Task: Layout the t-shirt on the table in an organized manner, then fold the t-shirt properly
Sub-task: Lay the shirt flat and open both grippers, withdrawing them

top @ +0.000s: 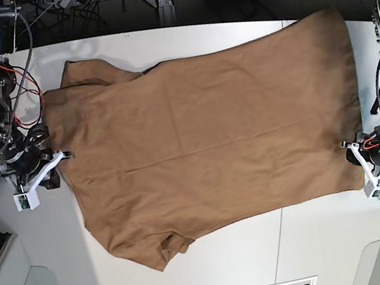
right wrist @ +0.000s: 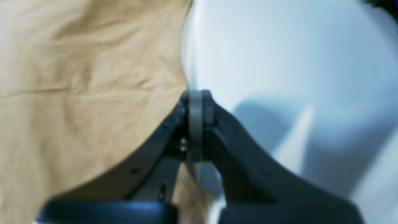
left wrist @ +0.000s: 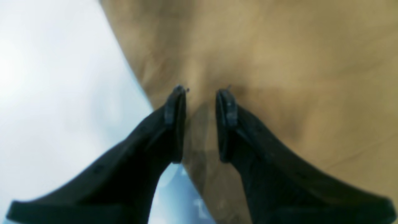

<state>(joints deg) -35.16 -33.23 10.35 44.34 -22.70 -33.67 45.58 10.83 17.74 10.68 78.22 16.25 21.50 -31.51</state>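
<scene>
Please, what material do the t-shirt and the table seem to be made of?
The t-shirt: likely soft woven or knit cloth, matte tan-brown; it shows creases and soft wrinkles. The table: a hard, smooth white surface, perhaps laminate or painted board; slightly glossy, with a thin dark seam.

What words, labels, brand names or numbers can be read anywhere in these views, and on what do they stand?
None can be read.
The t-shirt shows plain brown cloth, with no print and no tag visible.
The table is bare white, unmarked.
Both wrist views are blurred; no lettering shows on the left gripper or the right gripper.
</scene>
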